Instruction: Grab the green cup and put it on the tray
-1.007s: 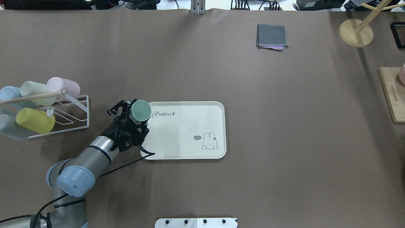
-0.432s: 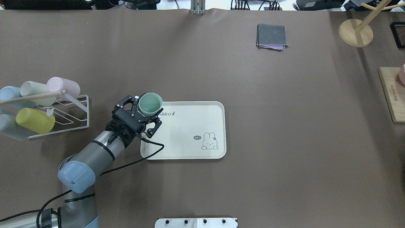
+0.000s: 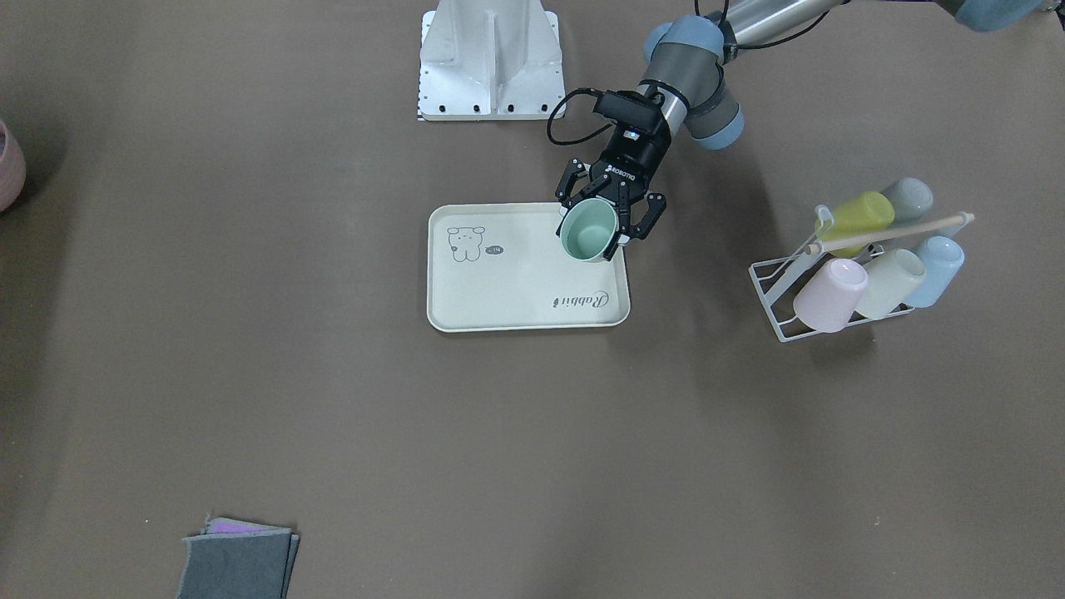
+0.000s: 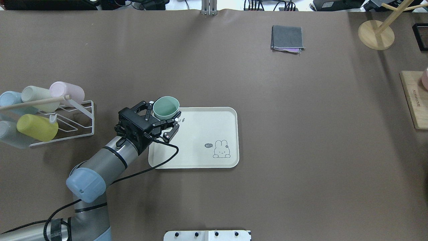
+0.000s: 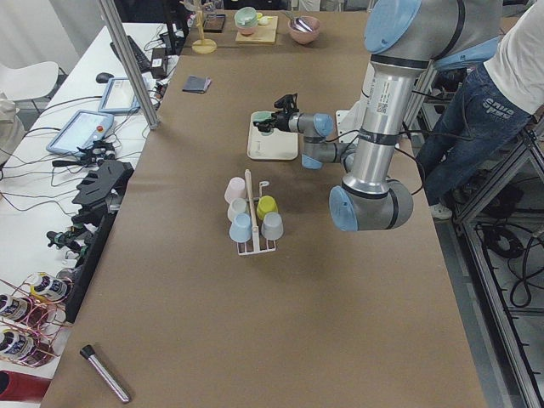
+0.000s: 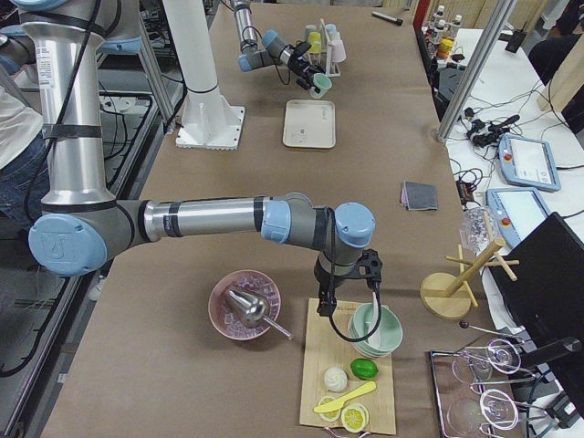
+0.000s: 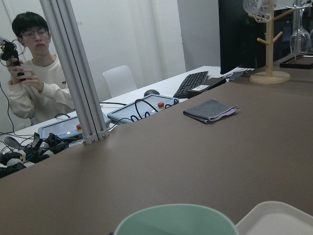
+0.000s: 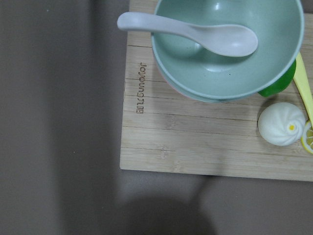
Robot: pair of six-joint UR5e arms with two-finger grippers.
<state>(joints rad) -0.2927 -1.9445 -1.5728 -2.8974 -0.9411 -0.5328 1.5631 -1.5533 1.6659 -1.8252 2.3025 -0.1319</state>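
Mint-green plastic sits between the two fingers of my left pincer (image 4: 164,111). It is clamped on the green cup (image 4: 166,107), which is upright, mouth up, and lifted off the tabletop (image 4: 301,150). The tray (image 4: 200,132) lies beneath the pincer and to its right. The cup hangs about over the tray's left edge, near a corner. The front and overhead views disagree on which corner, so I judge the cup is well up in the air. The rack (image 4: 77,124) of other cups stands off to the pincer's left, apart from it.

I judge the pick is done and the carry to the tray is in hand. Next I should travel right until the cup is plainly over bare tray, then come down level until its base rests. Only then should the fingers part.

My right pincer (image 6: 351,292) hangs far off above a wooden board (image 6: 338,383). Its fingers are apart.
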